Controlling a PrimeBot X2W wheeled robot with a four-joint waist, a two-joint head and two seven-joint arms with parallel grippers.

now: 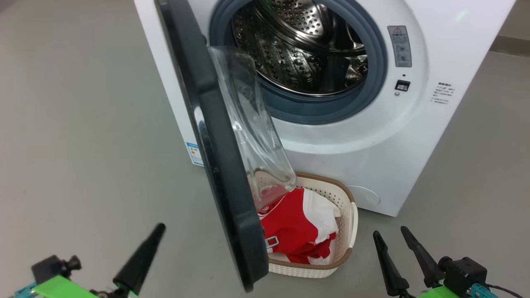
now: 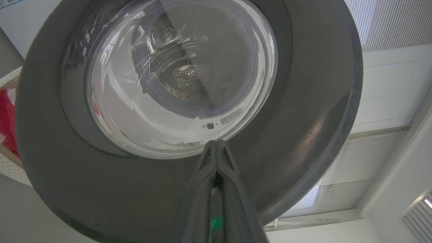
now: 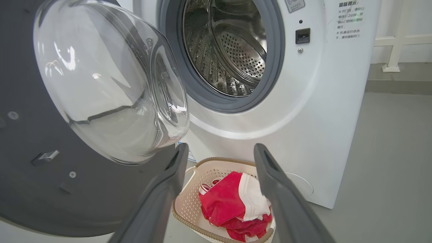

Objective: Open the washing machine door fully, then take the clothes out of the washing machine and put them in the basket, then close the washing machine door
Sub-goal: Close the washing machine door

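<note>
The white washing machine (image 1: 372, 145) stands with its steel drum (image 1: 298, 49) showing no clothes. The washing machine door (image 1: 215, 136) hangs open, edge-on to me, with its clear glass bowl (image 3: 108, 84) towards the drum. Below it on the floor sits the cream basket (image 1: 348, 198) with the red and white clothes (image 1: 294, 227) inside. My left gripper (image 1: 159, 229) is shut and holds nothing. It points at the door's outer face (image 2: 303, 101) from the left, with a gap between them. My right gripper (image 1: 389, 234) is open, low and right of the basket (image 3: 192, 202).
Grey floor (image 1: 83, 124) spreads to the left and right of the machine. A white rail (image 3: 395, 40) stands along the wall behind the machine's right side. The door overhangs the left part of the basket.
</note>
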